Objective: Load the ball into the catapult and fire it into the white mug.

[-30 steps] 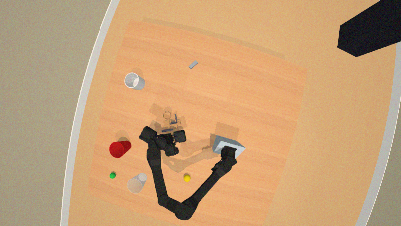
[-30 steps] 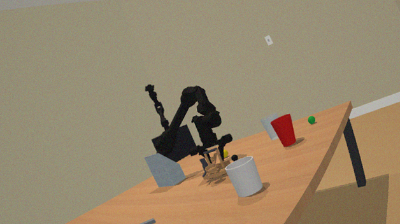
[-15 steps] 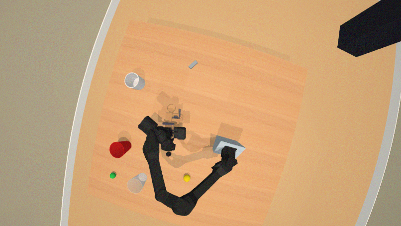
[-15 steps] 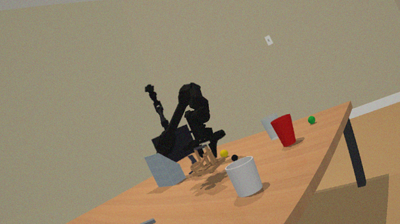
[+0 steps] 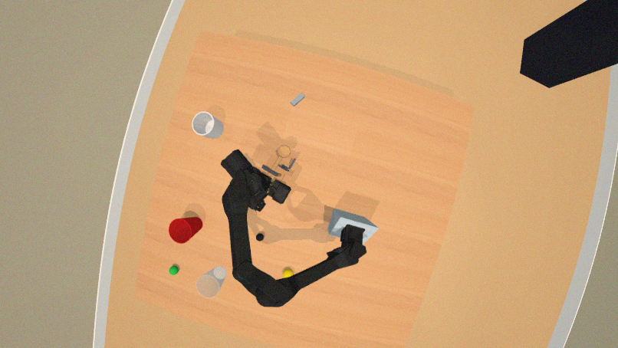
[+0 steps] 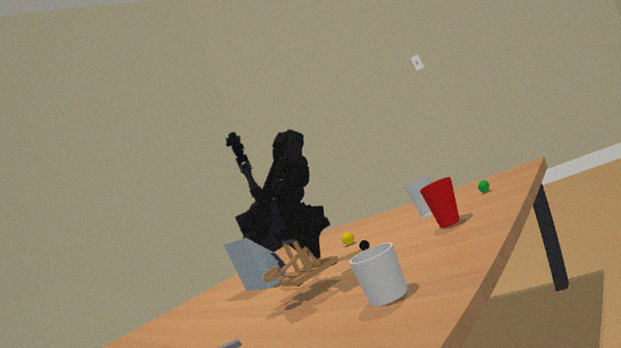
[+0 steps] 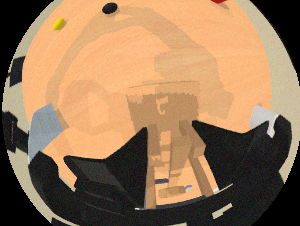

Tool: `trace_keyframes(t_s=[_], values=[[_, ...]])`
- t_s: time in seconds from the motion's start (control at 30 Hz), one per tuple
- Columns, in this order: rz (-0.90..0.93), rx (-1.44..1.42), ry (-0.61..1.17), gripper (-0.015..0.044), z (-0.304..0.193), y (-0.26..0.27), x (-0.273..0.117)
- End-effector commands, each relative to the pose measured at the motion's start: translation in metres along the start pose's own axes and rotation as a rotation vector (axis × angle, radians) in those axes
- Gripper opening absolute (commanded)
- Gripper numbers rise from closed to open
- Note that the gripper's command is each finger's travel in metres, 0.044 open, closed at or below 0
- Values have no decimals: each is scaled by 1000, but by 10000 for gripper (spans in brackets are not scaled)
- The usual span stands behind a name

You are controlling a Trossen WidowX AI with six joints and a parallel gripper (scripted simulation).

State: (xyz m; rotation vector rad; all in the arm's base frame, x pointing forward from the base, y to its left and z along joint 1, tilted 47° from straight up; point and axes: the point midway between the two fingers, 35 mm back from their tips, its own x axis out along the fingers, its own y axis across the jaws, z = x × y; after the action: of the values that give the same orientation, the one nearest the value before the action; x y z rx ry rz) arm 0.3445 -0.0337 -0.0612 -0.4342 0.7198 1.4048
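Note:
My gripper [image 5: 267, 181] [image 6: 298, 256] [image 7: 170, 126] is shut on the wooden catapult [image 5: 284, 151] [image 6: 307, 273] [image 7: 175, 150] and holds it slightly tilted above the table, with its shadow below. No ball shows in the catapult's cup. The white mug [image 5: 216, 129] [image 6: 380, 277] stands upright, upper left of the catapult in the top view. A black ball [image 5: 259, 237] [image 6: 364, 244] [image 7: 109, 8], a yellow ball [image 5: 287, 273] [image 6: 347, 238] [image 7: 59, 24] and a green ball [image 5: 173, 270] [image 6: 483, 186] lie on the table. The fingers hide part of the catapult.
A red cup [image 5: 185, 228] [image 6: 442, 204] and a clear cup [image 5: 210, 283] [image 6: 420, 202] stand on the mug's side of the table. A blue-grey block [image 5: 339, 215] [image 6: 251, 264] [image 7: 45, 127] is by the arm's base. A small grey bar [image 5: 297, 99] [image 6: 228, 347] lies beyond the catapult.

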Motion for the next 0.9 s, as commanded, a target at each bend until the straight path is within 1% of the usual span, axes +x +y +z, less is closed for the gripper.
trace_keyframes(t_s=[0.0,0.2,0.87], values=[[-7,51,5,0,-6,-8,-3],[-7,51,5,0,-6,-9,-1],[-8,51,4,0,-7,-11,32]])
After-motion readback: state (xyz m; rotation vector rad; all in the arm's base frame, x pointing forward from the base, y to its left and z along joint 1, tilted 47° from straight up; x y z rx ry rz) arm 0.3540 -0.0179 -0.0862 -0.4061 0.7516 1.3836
